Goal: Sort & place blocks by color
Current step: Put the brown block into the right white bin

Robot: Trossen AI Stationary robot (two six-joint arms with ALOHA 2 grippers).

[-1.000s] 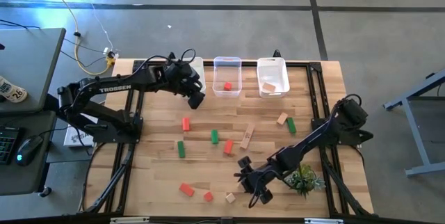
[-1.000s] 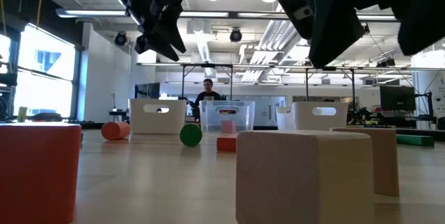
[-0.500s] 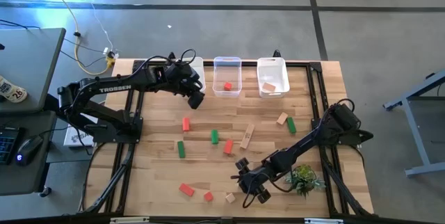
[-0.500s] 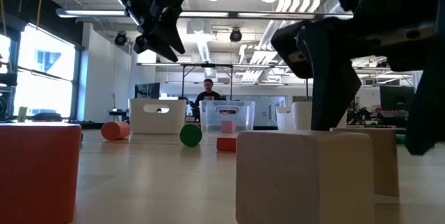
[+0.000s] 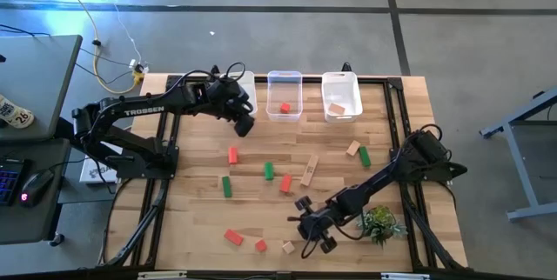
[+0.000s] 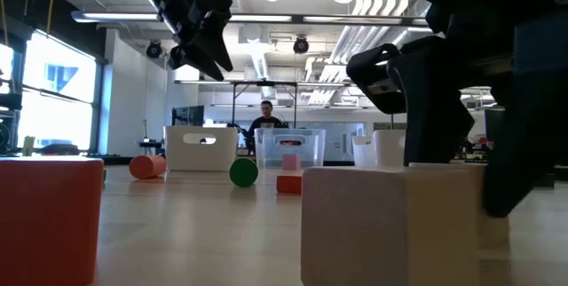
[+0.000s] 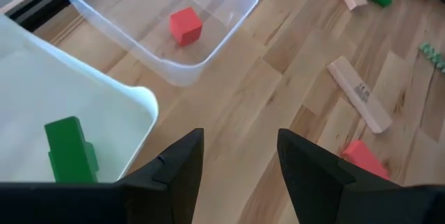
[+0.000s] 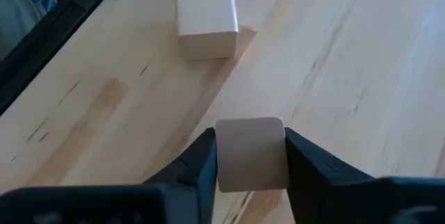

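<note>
- Grip status: right gripper [image 8: 250, 156] sits low at the near edge of the wooden counter [image 5: 200, 219], its fingers closed against the two sides of a small natural tan wooden cube [image 8: 250, 153]. Cube rests on the counter; not lifted.
- Risk, hold: in the right wrist view the fingers reach along nearly the whole of the cube's sides. Even so, a quick lift may let it pivot or drop out.
- Risk, neighbour: a second tan wooden cube [image 8: 206, 17] lies near, apart from the gripped one. A low swing on departure may knock it toward the counter edge.
- Risk, plant: small green leafy plant [image 5: 380, 224] stands just beside the right arm's forearm; a sideways sweep may brush it.
- Risk, destination: white bin holding a tan piece [image 5: 340, 97] is at the far edge, well apart; a long carry tests a weak grip.
- Left gripper [image 7: 236, 158] hovers by the far bins, fingers apart and empty, above the white bin holding a green block [image 7: 69, 151]; clear bin with a red cube [image 7: 185, 25] alongside. Arms well apart, collision unlikely.
</note>
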